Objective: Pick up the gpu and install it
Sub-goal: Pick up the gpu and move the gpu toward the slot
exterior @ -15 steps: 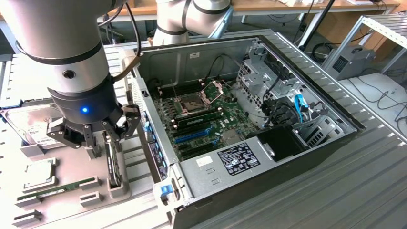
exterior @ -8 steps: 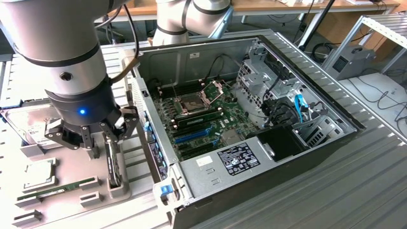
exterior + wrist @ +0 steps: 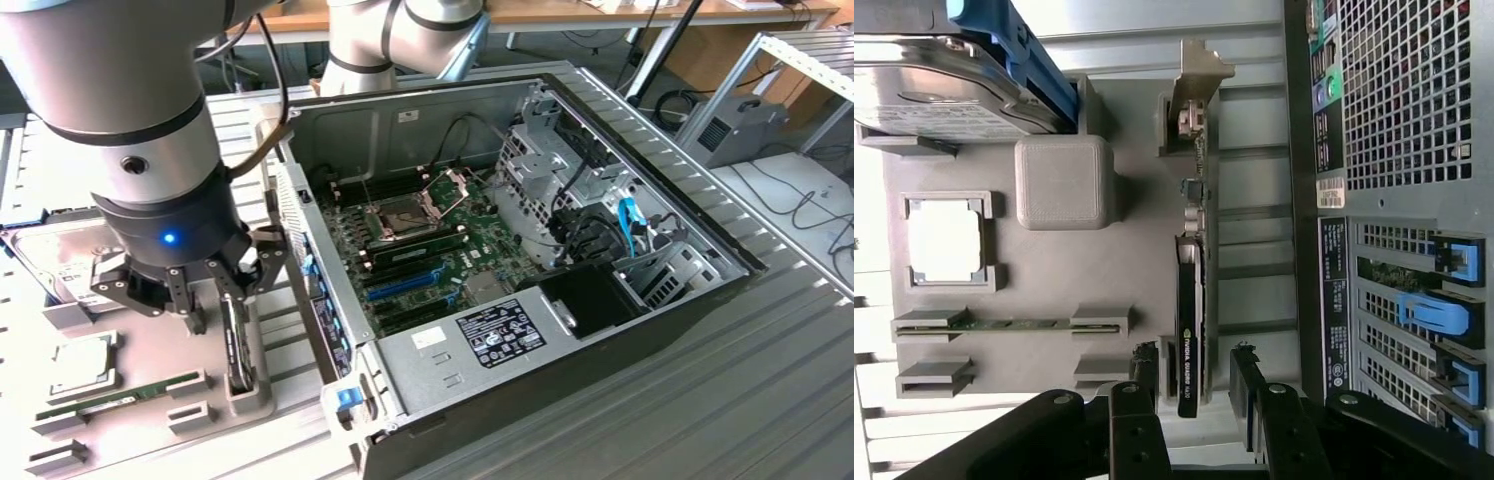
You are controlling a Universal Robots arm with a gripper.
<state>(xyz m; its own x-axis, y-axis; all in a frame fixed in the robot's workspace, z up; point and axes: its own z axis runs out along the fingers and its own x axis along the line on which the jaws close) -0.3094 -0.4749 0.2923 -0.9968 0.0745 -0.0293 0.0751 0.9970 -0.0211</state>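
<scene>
**Straddling the gpu with jaws part open**

Hanging at the lower left of the exterior view, just above a flat grey moulded parts tray [image 3: 264, 398]: the black multi-link gripper [image 3: 216, 305] on a silver-and-grey arm. Jaws part open, gripping nothing. In the wrist view, one black finger [image 3: 1144, 372] on each side of the gpu [image 3: 1189, 300], with a visible gap on both sides.

Standing on edge in a grey slotted holder on that tray: the gpu [image 3: 239, 350], a flat green circuit-board card with a black shroud and a silver metal end bracket. Not yet lifted.

Sharing the tray, further toward the exterior view's left:
- a silver hard drive [image 3: 47, 250] in a blue carrier
- a square silver processor chip [image 3: 83, 362]
- a narrow green memory stick [image 3: 114, 395]

Filling the centre and right of the exterior view: an open black and silver computer case [image 3: 694, 230], with its green motherboard [image 3: 441, 235] exposed. Lying just beside the tray and well apart from the card.
</scene>
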